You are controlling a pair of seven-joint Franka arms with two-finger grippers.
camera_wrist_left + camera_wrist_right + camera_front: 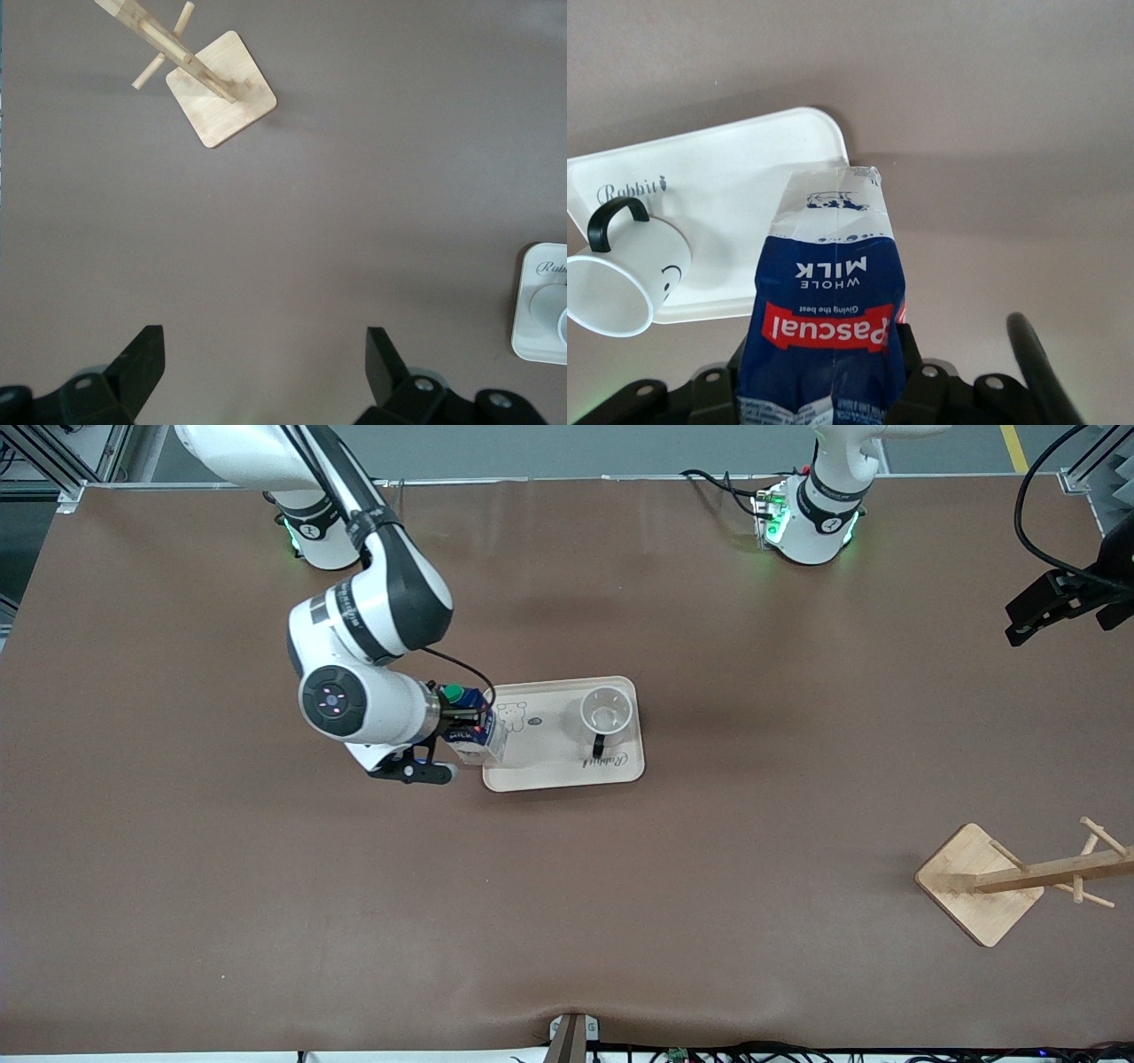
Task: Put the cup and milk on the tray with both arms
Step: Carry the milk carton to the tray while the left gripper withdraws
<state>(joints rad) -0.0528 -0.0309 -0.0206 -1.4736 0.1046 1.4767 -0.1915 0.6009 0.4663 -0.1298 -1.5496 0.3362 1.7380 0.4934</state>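
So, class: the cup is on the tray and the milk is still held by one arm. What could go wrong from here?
1. The right gripper holds the milk over the tray's edge at the right arm's end; released there, it might tip off the rim.
2. The cup already stands on the tray; carrying the milk too far in could knock it.
3. The left gripper waits open, away from the tray, so it cannot steady anything.

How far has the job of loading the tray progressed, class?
Done: the cup stands on the tray. In hand: the right end effector grips the milk over the tray's edge. Left: setting it down. The left end effector waits open high above the table.
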